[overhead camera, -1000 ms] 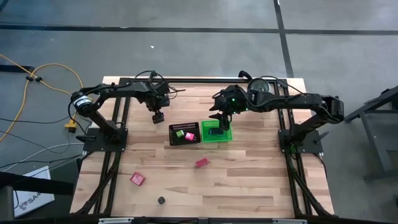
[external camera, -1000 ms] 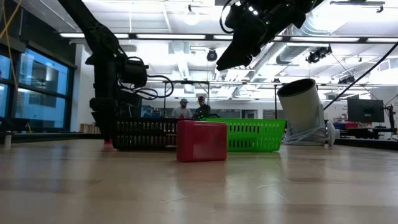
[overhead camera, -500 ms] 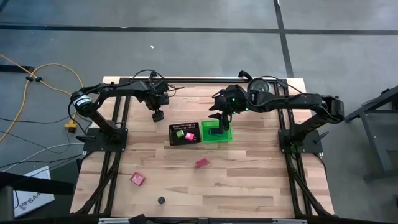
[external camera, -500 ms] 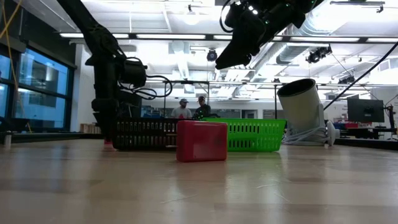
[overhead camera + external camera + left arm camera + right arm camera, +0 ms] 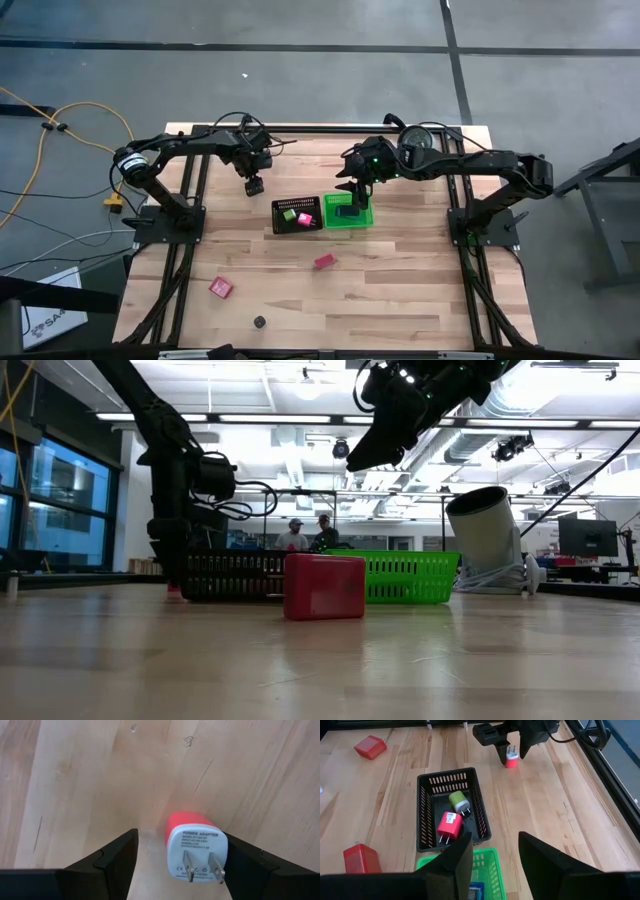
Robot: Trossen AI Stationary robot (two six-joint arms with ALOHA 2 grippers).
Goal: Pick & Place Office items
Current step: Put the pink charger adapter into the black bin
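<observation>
1. The left gripper point(image 5: 175, 857) sits low over a red adapter point(image 5: 192, 845) on the table beyond the black tray point(image 5: 425, 805), fingers apart on either side, not yet gripping.
2. Next, I judge: pinch, lift, carry it to the tray.
3. The tray holds a green adapter point(image 5: 458, 801) and a pink adapter point(image 5: 448, 826).
4. The right gripper point(image 5: 495, 855) hovers half-open and empty over the green bin point(image 5: 492, 857); red blocks point(image 5: 324, 262) lie loose.

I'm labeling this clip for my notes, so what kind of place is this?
Probably a robotics lab in a big open-plan industrial workspace: a wooden table on a bare concrete floor, exposed ducts and strip lights overhead, and people at workstations behind.
</observation>
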